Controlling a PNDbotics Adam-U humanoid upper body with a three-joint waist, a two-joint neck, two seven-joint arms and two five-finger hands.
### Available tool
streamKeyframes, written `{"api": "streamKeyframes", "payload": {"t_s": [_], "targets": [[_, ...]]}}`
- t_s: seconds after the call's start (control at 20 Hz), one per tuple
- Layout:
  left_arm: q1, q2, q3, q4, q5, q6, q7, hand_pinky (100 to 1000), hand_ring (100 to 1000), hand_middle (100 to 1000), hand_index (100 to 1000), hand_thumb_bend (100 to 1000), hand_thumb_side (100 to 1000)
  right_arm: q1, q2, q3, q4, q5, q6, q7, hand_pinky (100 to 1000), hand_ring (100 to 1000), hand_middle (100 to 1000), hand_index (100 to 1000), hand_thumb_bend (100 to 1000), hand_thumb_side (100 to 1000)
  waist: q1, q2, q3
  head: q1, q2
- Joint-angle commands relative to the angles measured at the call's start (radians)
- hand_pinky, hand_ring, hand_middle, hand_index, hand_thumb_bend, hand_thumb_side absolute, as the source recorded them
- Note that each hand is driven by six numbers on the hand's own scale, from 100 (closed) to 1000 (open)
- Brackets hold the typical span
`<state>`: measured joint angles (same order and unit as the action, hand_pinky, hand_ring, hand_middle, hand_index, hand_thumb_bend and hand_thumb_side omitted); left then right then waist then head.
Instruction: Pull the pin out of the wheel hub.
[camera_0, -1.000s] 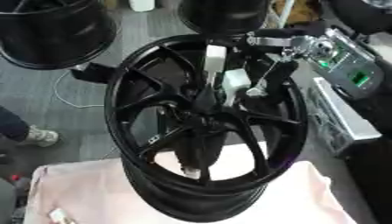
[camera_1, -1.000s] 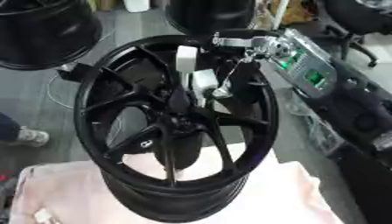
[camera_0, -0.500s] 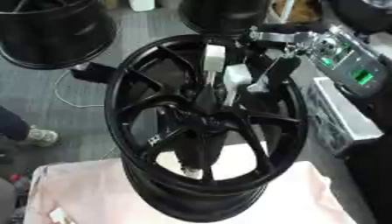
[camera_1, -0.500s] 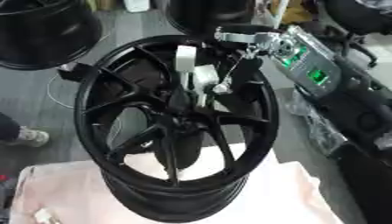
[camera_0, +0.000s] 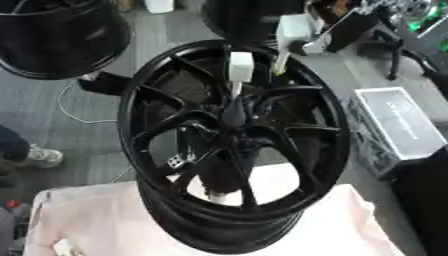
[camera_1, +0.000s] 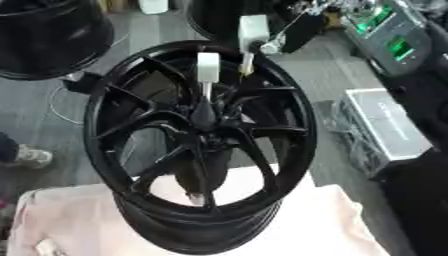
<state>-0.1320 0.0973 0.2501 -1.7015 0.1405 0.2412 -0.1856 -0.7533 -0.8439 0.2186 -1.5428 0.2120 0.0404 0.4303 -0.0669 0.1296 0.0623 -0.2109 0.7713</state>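
Right robot hand (camera_1: 295, 29) is up at the top edge, dark fingers clamped on the white head of a pin (camera_1: 253, 29). The pin's thin shaft hangs clear of the metal, just over the upper rim of the wheel hub (camera_0: 234, 145). Below and to the left of the robot hand, a second white-headed pin (camera_0: 240, 67) is seated, its shaft running down into the hub's centre. The black hub lies face up on the pink-covered bench (camera_0: 105, 220).

Below the robot hand, off to the right, a pale closed box (camera_0: 395, 126) sits on the floor; its contents can't be made out. Far left of the robot hand is another black wheel (camera_0: 52, 40).

The right eye view shows a green-lit device (camera_1: 394, 37) more fully; the left eye view shows more of a shoe (camera_0: 40, 156).
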Motion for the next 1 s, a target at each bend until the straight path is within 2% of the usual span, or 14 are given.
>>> {"api": "streamKeyframes", "payload": {"t_s": [0.05,0.25,0.4,0.55,0.7,0.75,0.85,1.0], "targets": [[-0.006,0.022,0.006,-0.012,0.003,0.001,0.004,481,527,617,704,347,939,-0.002,-0.081,-0.104,0.048,0.012,0.021,-0.090,172,225,366,503,100,100,0.002,-0.022,-0.005,0.008,-0.001],[-0.004,0.024,0.011,-0.013,0.005,0.000,0.009,480,527,616,704,347,938,0.064,-0.120,-0.232,0.182,0.002,0.064,-0.287,168,219,363,504,158,100,0.003,-0.023,-0.015,0.017,-0.001],[-0.003,0.024,0.014,-0.013,0.007,0.000,0.013,481,527,616,704,347,938,0.124,-0.133,-0.307,0.351,0.024,0.128,-0.476,171,219,367,511,244,100,0.006,-0.025,-0.020,0.019,-0.001],[-0.003,0.022,0.013,-0.013,0.009,0.000,0.012,480,527,616,703,347,938,0.173,-0.133,-0.342,0.547,0.049,0.225,-0.674,202,232,401,558,344,100,0.009,-0.026,-0.026,0.011,-0.001],[-0.003,0.021,0.013,-0.013,0.010,-0.002,0.012,480,527,616,703,346,938,0.220,-0.111,-0.361,0.718,-0.009,0.281,-0.839,255,268,482,659,391,100,0.015,-0.025,-0.026,0.005,-0.001],[-0.003,0.021,0.014,-0.013,0.010,-0.002,0.013,480,527,616,703,346,938,0.234,-0.102,-0.361,0.768,-0.042,0.283,-0.872,273,281,514,690,394,102,0.016,-0.024,-0.025,0.002,-0.001],[-0.004,0.019,0.012,-0.012,0.011,-0.002,0.011,480,528,617,703,346,939,0.257,-0.080,-0.347,0.870,-0.116,0.274,-0.886,338,338,628,827,403,138,0.018,-0.023,-0.023,-0.004,-0.001],[-0.005,0.017,0.010,-0.012,0.011,-0.003,0.009,480,528,617,703,346,939,0.276,-0.048,-0.316,1.020,-0.226,0.247,-0.812,395,402,751,913,422,195,0.019,-0.021,-0.019,-0.011,-0.001]]}}
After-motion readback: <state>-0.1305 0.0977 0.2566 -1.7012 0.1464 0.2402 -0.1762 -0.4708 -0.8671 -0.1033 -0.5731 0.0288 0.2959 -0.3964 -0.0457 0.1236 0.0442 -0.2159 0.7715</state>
